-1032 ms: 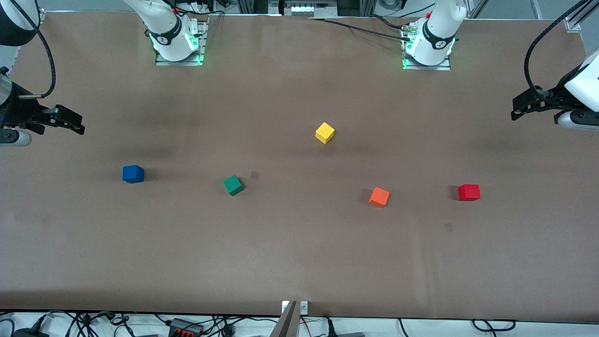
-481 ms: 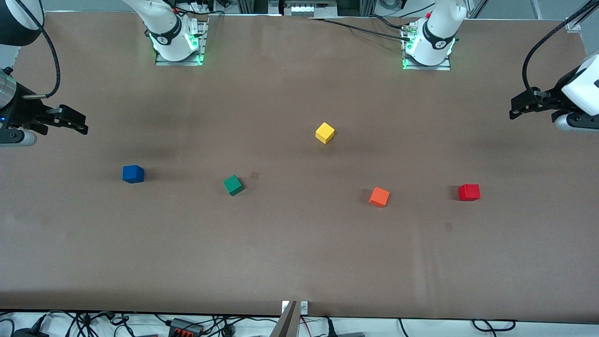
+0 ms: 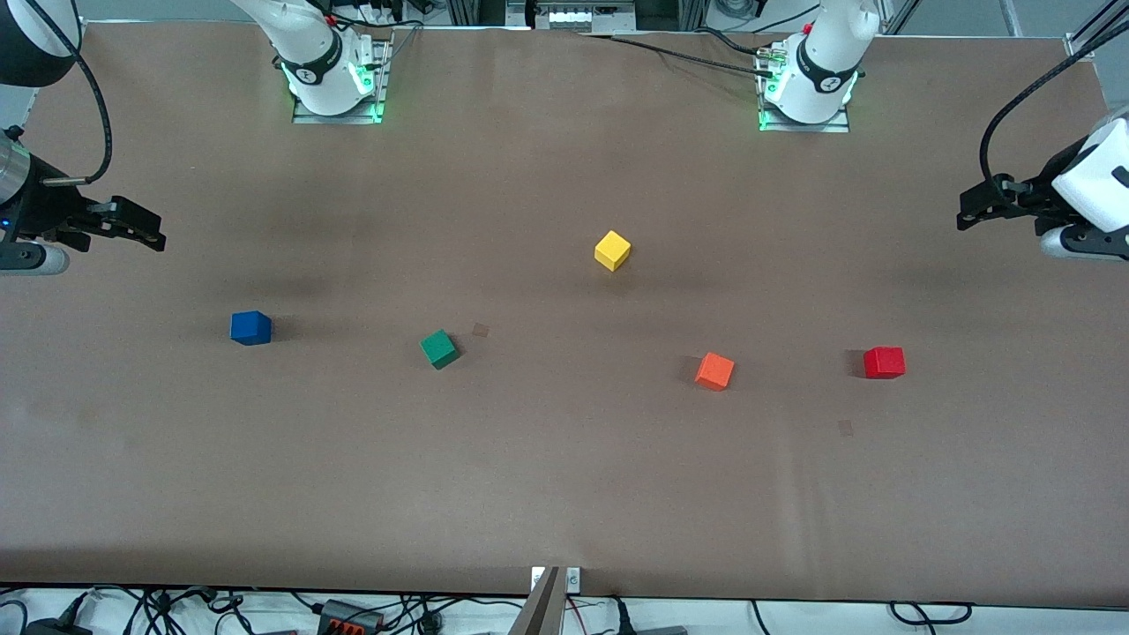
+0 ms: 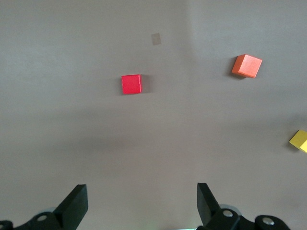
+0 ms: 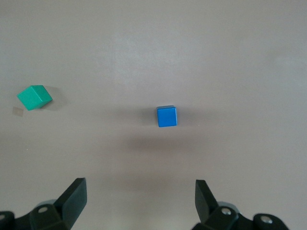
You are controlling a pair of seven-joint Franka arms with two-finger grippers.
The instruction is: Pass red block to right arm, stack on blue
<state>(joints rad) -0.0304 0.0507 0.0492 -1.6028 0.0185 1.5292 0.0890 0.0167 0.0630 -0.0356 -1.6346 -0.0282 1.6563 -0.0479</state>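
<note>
The left gripper (image 3: 968, 217) hangs in the air over the left arm's end of the table, with its two fingers spread wide and nothing between them. The right gripper (image 3: 152, 238) hangs over the right arm's end in the same way, fingers wide apart and empty.

The red block (image 3: 884, 362) lies flat on the table near the left arm's end, alone and untouched. The orange cube (image 3: 714, 370) is its closest neighbour, toward the middle of the table. The yellow cube (image 3: 612, 250) lies farther from the front camera than the orange one. The green cube (image 3: 439, 348) lies turned at an angle, between the middle and the blue cube (image 3: 250, 327), which rests near the right arm's end. All five cubes are well apart, and nothing stands on any of them.

In the left wrist view the red block (image 4: 131, 84) shows ahead of the open fingers (image 4: 76, 205). In the right wrist view the blue cube (image 5: 167, 116) shows ahead of that gripper's fingers (image 5: 74, 197).

The table (image 3: 564, 494) has a plain brown cover. Cables (image 3: 353, 611) lie along its edge nearest the front camera.
</note>
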